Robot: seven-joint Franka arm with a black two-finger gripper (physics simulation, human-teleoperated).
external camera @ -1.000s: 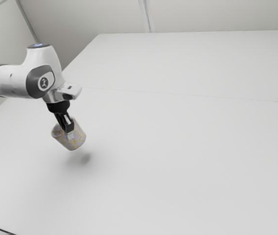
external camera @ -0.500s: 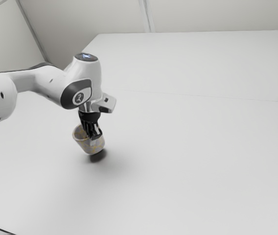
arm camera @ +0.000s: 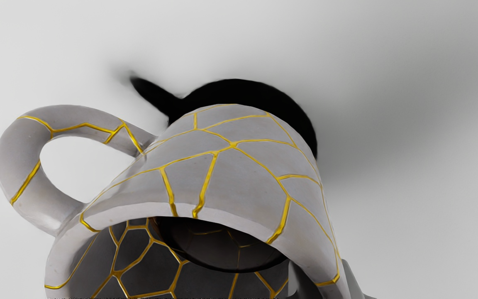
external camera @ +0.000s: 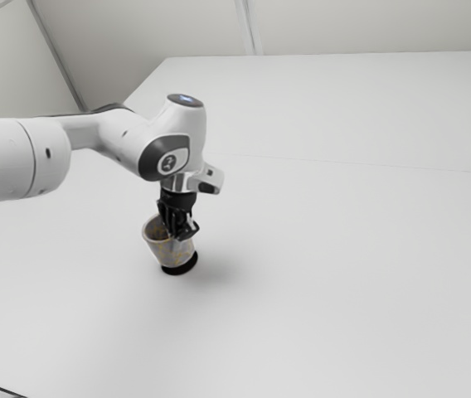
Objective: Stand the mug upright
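One white arm [external camera: 103, 137] comes in from the exterior view's left, its jointed links running above the pale table [external camera: 343, 290] toward the exterior view's right. A pale wall [external camera: 12, 75] stands behind it. Next along comes the mug [external camera: 169, 251], below the arm's hand, with its open mouth up and leaning toward the exterior view's left, its base lower and toward the exterior view's right. It is near upright but tilted. The black gripper [external camera: 182, 234] reaches down to the mug at the rim, on the side toward the exterior view's right. A dark shadow [external camera: 182, 266] lies directly under the base; whether the base touches the table I cannot tell. Farther toward the exterior view's right, the table's white surface goes on.

In the wrist view, the mug's looped handle [arm camera: 10, 166] stands out from its side, away from the gripper. Then comes the grey body, veined with gold lines, and the mouth, whose dark inside carries the same gold pattern. Last come the fingers [arm camera: 354, 283], one inside the mouth and one outside, clamped on the mug's wall between them, close to the rim.
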